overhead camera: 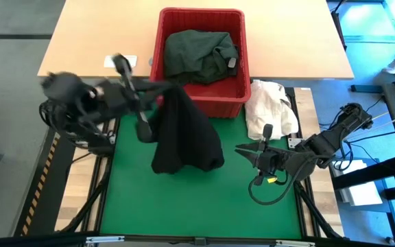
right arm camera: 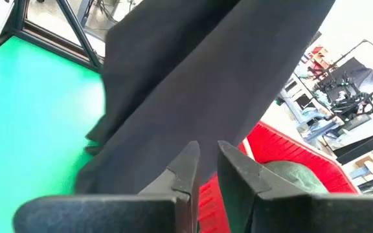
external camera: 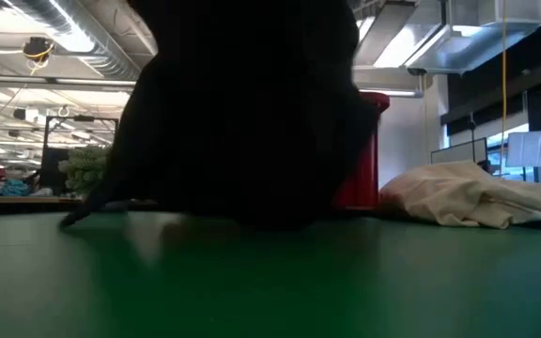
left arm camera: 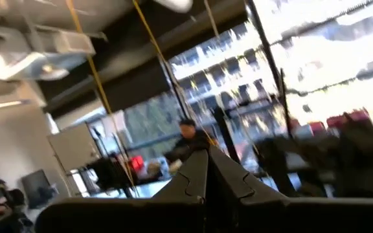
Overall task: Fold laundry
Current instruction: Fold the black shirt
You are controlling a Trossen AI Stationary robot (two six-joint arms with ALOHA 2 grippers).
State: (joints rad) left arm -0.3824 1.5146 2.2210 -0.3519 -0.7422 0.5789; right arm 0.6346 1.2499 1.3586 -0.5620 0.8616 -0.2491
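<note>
Hanging black garment (overhead camera: 184, 134) before red basket (overhead camera: 238, 101), cream cloth heap (overhead camera: 269, 106) beside; right jaws narrow.

— What sits on the green mat (overhead camera: 184, 206) besides the clothes?
— A red plastic basket (overhead camera: 201, 103) stands at the mat's far edge, half on the wooden tabletop (overhead camera: 101, 34) beyond it.
— And next to the basket?
— A cream-white cloth heap (overhead camera: 269, 106), touching the basket's right side. Left of the basket, a small white card (overhead camera: 121, 62) lies on the wood.
</note>
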